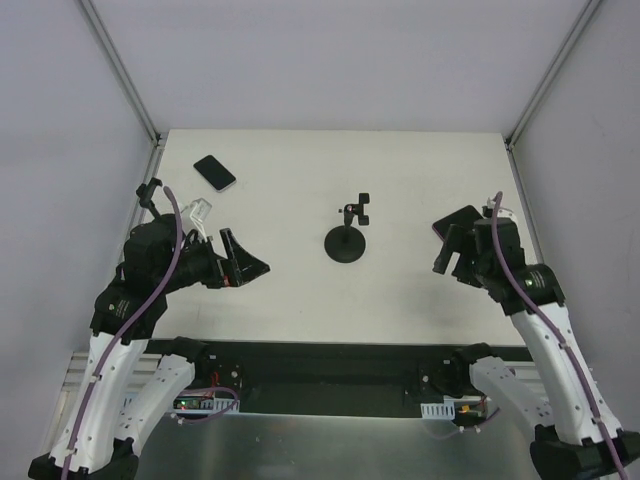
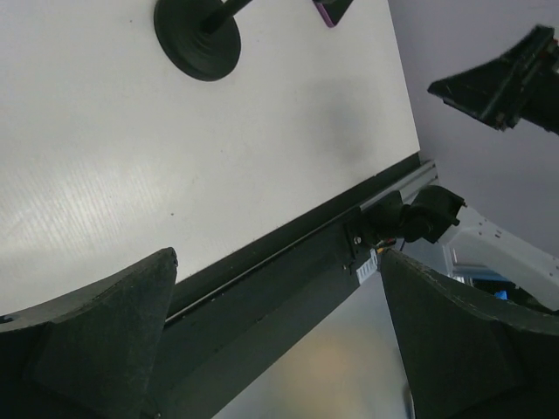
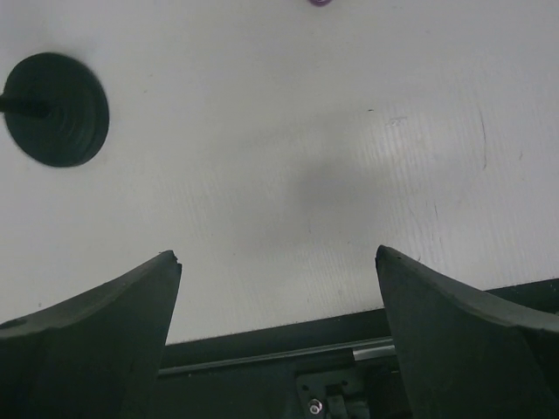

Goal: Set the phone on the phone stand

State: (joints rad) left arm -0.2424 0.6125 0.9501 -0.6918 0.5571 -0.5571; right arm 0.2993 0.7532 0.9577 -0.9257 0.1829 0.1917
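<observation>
Since neither phone is lifted yet, both arms are held raised over the table. The left jaws gape wide and empty, and the right jaws are equally spread with nothing between them, probably readied for a grasp. Midway across the white tabletop (image 1: 300,310) stands the black round-based phone stand (image 1: 348,243), holding nothing. Just beyond the right jaws lies a dark purple-edged phone (image 1: 458,221), and a black slab phone (image 1: 214,172) lies far left. No brand or writing is legible.

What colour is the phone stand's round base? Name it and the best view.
Black. The stand base shows best in the right wrist view.
</observation>
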